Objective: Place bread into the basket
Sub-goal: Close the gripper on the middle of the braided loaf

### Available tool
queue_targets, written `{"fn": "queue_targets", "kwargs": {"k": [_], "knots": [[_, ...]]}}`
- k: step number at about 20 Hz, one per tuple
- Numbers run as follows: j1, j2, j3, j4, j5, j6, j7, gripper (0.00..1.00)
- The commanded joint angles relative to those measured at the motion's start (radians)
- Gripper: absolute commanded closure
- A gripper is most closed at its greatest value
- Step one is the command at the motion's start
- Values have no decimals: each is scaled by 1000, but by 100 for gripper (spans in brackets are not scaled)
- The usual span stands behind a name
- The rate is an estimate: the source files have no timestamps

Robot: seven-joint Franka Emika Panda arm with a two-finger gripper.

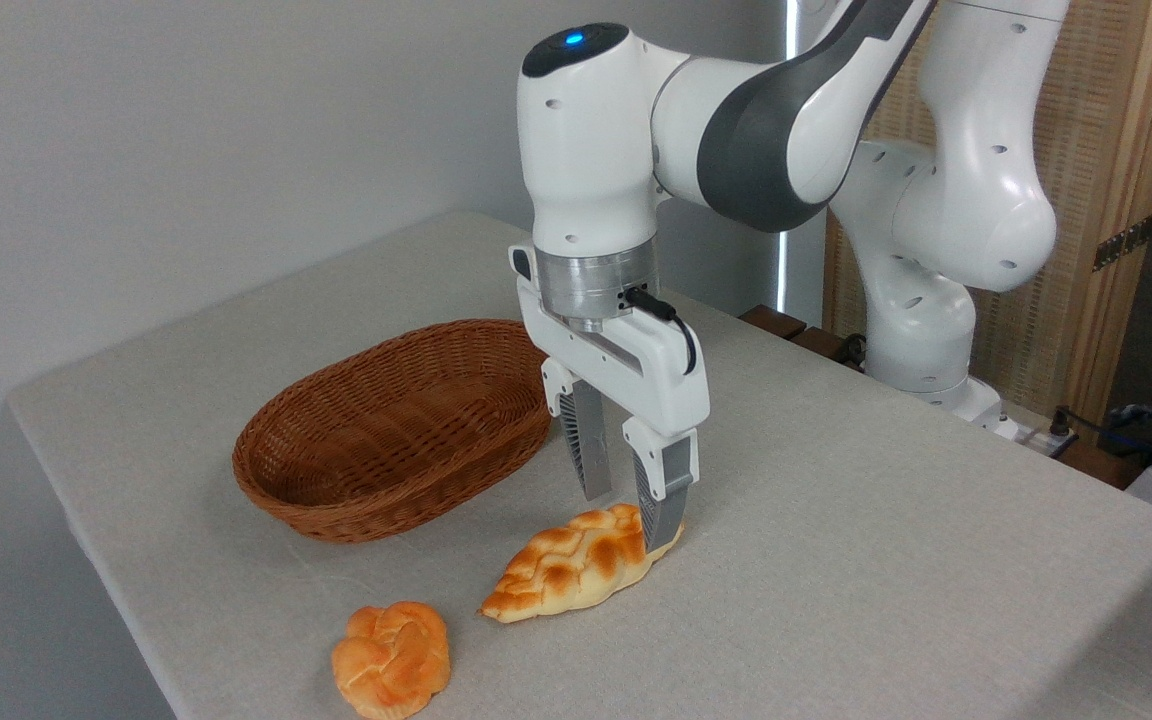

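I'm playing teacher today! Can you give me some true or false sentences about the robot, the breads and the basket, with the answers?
1. The basket has nothing in it. True.
2. The long braided bread is lying in the basket. False: it lies on the table, in front of the basket.
3. The gripper is open, its fingers down at the bread's right end. True.
4. The small round bun is up in the air. False: it sits on the table, near the front edge.
5. The bun touches the braided bread. False: they lie apart.
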Motion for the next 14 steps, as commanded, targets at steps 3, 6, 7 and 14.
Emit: {"fn": "queue_targets", "kwargs": {"k": [3,6,7,14], "knots": [[-37,19,22,-31,-12,77,-3,1],[-37,25,22,-68,-12,146,-3,1],[-37,25,22,-68,-9,148,0,1],[-36,26,25,-66,0,180,5,1]]}}
